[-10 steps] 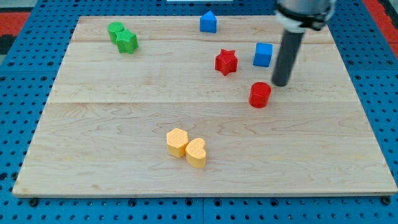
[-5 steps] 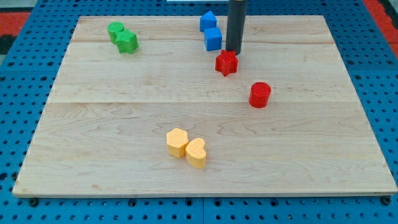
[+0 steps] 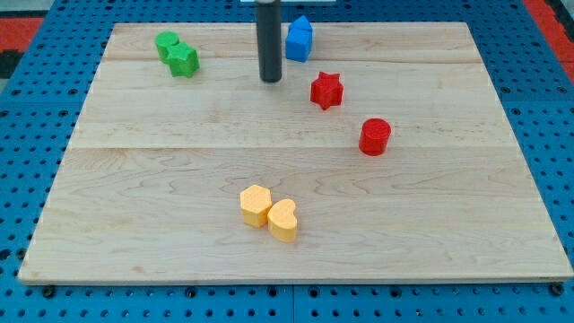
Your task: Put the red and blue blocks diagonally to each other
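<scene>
Our tool, my tip (image 3: 270, 80), touches nothing on the worktop (image 3: 161, 179); blue blocks (image 3: 299, 39) at one o'clock, red star (image 3: 326, 90) at three.

Two green blocks (image 3: 177, 53) touching, board's (image 3: 134, 197) top left; yellow hexagon (image 3: 256, 205) touching yellow heart (image 3: 282, 220), bottom centre.

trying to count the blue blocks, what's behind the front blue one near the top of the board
Two blue shapes show clearly, right of my tip. A second blue block, peaked on top, is tucked behind the front one; bare board lies beyond.
</scene>
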Tool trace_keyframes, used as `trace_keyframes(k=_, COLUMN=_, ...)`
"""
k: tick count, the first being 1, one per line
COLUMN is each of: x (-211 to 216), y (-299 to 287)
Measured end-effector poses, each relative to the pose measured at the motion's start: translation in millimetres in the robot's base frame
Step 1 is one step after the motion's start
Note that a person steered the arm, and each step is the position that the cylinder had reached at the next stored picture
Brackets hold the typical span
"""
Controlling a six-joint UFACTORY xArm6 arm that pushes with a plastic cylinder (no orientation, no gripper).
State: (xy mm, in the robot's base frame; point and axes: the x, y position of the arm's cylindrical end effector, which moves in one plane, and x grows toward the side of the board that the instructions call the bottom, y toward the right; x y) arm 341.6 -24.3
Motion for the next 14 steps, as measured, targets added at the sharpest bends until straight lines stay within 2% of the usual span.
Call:
trace_keyframes(k=1, x=8, y=81)
trace_keyframes(k=2, x=3, y=84)
trace_keyframes(k=3, x=-5, y=127)
trace_keyframes(k=4, x=7, y=193)
trace_keyframes(k=6, x=-19, y=209)
trace_keyframes(k=7, x=7, y=230)
trace_keyframes(k=8, x=46, y=229)
trace_keyframes(k=9, x=8, y=170)
trace_keyframes(k=10, x=45, y=79)
trace_keyframes(k=11, x=89, y=81)
trace_keyframes(k=12, x=89, y=134)
trace_keyframes(k=13, x=94, y=154)
trace_keyframes(k=14, x=145, y=149)
